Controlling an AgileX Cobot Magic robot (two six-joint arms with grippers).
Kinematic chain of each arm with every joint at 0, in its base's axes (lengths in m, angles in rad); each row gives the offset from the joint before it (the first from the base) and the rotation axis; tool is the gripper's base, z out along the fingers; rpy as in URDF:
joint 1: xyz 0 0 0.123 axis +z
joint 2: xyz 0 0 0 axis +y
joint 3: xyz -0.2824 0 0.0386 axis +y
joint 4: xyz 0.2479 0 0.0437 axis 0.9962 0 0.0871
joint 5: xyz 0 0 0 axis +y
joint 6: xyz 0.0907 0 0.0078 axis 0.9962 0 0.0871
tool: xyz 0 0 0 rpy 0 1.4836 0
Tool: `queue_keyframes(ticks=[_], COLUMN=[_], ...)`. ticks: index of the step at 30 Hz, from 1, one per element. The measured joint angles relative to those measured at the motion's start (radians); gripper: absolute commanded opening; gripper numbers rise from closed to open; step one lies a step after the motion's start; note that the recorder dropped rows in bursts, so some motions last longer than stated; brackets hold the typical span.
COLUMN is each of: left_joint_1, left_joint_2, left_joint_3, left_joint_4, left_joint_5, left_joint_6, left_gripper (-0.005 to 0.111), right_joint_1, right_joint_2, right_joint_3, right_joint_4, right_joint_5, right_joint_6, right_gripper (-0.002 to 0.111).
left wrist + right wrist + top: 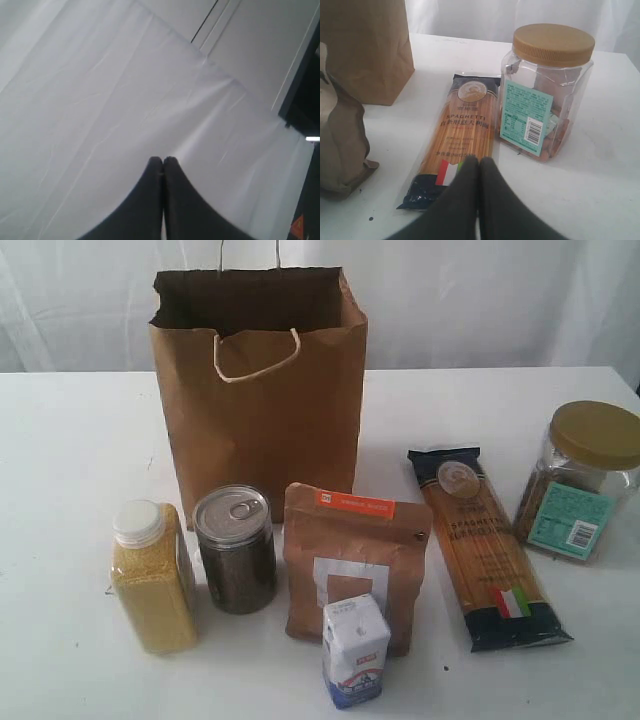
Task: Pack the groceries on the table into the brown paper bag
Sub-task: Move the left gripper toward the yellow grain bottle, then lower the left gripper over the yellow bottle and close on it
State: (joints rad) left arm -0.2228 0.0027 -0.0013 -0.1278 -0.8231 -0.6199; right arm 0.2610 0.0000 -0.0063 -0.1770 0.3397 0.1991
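Groceries are all sitting out on the table [70, 440] right now, lined up in front of the brown paper bag [260, 410], which is standing upright at the back. Going left to right in the exterior view, I'm seeing the yellow-grain bottle [155, 580], the dark pull-tab can [235, 552] just beside it, the brown pouch with orange label [350, 550], and the small white-blue carton [355, 650] standing right in front of the pouch. Then the spaghetti packet [485, 545] is lying flat, with the gold-lidded clear jar [580, 480] off to its right.

So I'm reading this as the very start: nothing is looking packed and no pick is underway. Neither arm is showing in the exterior view. The left gripper [163, 162] is pressed together on nothing, and its camera is only catching a white drape [100, 100], so it's pointing away from the goods. The right gripper [479, 162] is pressed together too, empty, hanging near the flag end of the spaghetti packet with the jar just beside.

I'm guessing the left arm is going first, being already on the move. It's needing to spread its jaws before coming down, and the flat spaghetti is looking awkward to pinch, so I'm thinking across its narrow width. Whatever gets picked is needing a high lift over that tall ragged rim, and the bag is looking light enough to tip if bumped
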Motion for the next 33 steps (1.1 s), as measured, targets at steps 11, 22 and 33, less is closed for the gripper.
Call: queue_keyframes(ticks=[11, 22, 33], left_joint_1=[0.000, 0.000, 0.000], left_joint_2=[-0.002, 0.345, 0.935], left_joint_3=[-0.247, -0.770, -0.821], left_joint_4=[-0.007, 0.113, -0.424], left_joint_5=[0.219, 1.259, 1.359], left_joint_6=[-0.129, 0.190, 0.741], left_gripper=[0.000, 0.021, 0.067], right_joint_1=[0.000, 0.000, 0.000], right_joint_2=[0.000, 0.000, 0.000], right_joint_3=[0.000, 0.000, 0.000], right_joint_4=[0.000, 0.000, 0.000], right_joint_5=[0.000, 0.000, 0.000], right_joint_6=[0.000, 0.000, 0.000], right_gripper=[0.000, 0.000, 0.000])
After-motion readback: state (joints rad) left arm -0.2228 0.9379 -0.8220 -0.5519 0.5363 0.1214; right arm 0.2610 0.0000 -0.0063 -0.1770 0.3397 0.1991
